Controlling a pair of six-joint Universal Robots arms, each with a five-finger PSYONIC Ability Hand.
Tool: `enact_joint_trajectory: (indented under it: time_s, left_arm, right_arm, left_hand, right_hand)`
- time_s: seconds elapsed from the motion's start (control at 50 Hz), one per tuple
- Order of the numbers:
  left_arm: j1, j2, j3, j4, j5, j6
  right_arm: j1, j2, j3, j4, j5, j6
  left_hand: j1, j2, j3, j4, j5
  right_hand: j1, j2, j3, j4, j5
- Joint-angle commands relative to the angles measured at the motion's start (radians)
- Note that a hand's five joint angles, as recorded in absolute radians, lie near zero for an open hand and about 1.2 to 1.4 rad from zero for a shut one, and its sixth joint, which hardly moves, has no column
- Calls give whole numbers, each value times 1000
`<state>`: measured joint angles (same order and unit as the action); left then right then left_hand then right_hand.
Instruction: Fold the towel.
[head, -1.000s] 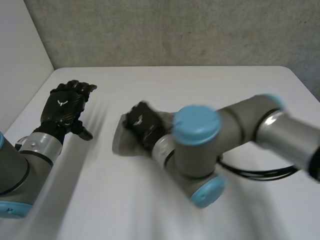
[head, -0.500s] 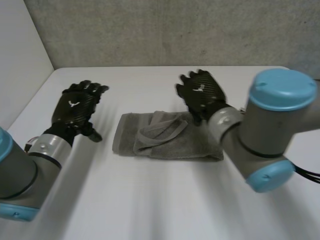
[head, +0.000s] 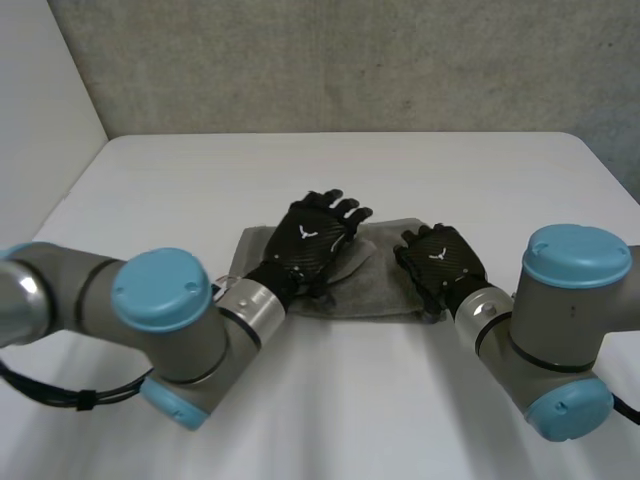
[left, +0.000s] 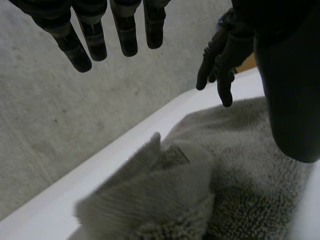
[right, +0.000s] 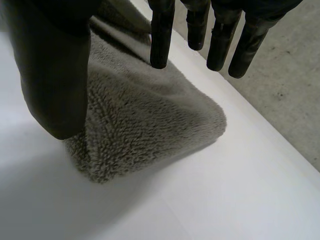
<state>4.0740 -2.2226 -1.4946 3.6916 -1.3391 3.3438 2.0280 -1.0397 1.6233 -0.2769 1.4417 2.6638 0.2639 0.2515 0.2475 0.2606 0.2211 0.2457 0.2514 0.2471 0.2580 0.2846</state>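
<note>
A grey towel (head: 385, 280) lies folded in a rough strip at the middle of the white table (head: 330, 400). My left hand (head: 310, 240) hovers over the towel's left-middle part, fingers straight and spread, holding nothing. In the left wrist view its fingers (left: 100, 35) hang above a rumpled raised fold of the towel (left: 165, 175). My right hand (head: 440, 262) is over the towel's right end, open too. In the right wrist view its fingers (right: 200, 25) and thumb (right: 55, 75) stand above the towel's rounded corner (right: 145, 130) without gripping it.
A grey concrete wall (head: 350, 60) stands behind the table's far edge, with a white panel (head: 40, 110) at the left. Bare white table surface lies in front of the towel and to both sides. My right hand (left: 220, 55) appears beyond the left thumb.
My left hand swung from the table's left side in over the towel. My right hand, curled on the towel's left part a second ago, opened, lifted away and came down at the right end.
</note>
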Motion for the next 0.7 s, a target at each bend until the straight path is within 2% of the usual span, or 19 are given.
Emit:
enact_joint_trajectory:
  time_s: [0.02,0.04,0.08,0.14,0.18,0.24,0.42,0.46,0.58,0.62,0.64,0.68,0.7]
  left_arm:
    - [-3,-127,155,-36,-46,2]
    - [-3,-127,155,-36,-46,2]
    - [-1,-143,195,-41,-122,-1]
    - [2,-143,203,-42,-167,-4]
    - [8,-143,206,-38,-234,-1]
    - [16,-143,212,-35,-276,-3]
    - [46,-172,201,-48,-321,19]
    - [77,-167,186,-50,-394,54]
    - [102,-146,166,-50,-488,86]
    - [102,-118,137,-50,-496,83]
    - [102,-118,137,-50,-496,83]
    - [95,-92,100,-45,-496,85]
    - [95,-92,100,-45,-496,85]
  right_arm:
    - [1,49,-5,-30,3,-2]
    - [1,49,-5,-30,3,-2]
    - [1,58,-2,-36,6,-4]
    - [3,66,-3,-41,8,-5]
    - [5,89,-5,-45,9,-7]
    - [3,95,-8,-47,9,-7]
    - [3,98,-17,-50,35,-12]
    - [2,96,-17,-51,54,-16]
    - [1,96,-19,-54,68,-18]
    - [3,98,-22,-59,71,-21]
    - [3,98,-22,-59,71,-21]
    - [3,99,-22,-61,72,-33]
    - [3,99,-22,-61,72,-33]
  left_hand:
    - [-47,-35,-31,-44,-179]
    - [-47,-35,-31,-44,-179]
    - [-50,-38,-34,-47,-182]
    - [-50,-38,-34,-47,-182]
    - [-53,-41,-37,-50,-185]
    - [-53,-41,-37,-50,-185]
    - [-45,-32,-28,-41,-176]
    - [-47,-35,-31,-44,-179]
    - [-62,-50,-46,-59,-194]
    - [-65,-53,-49,-62,-197]
    - [-65,-53,-49,-62,-197]
    - [-68,-56,-52,-65,-200]
    - [-68,-56,-52,-65,-200]
  right_hand:
    - [182,177,181,170,-31]
    - [183,177,181,170,-31]
    - [279,274,278,267,66]
    - [309,303,308,297,96]
    - [350,344,348,338,136]
    - [400,394,398,388,186]
    - [456,450,454,444,242]
    - [468,462,466,455,254]
    - [541,535,540,529,328]
    - [690,684,688,677,476]
    - [691,685,689,678,477]
    - [910,904,908,897,696]
    - [911,905,909,899,697]
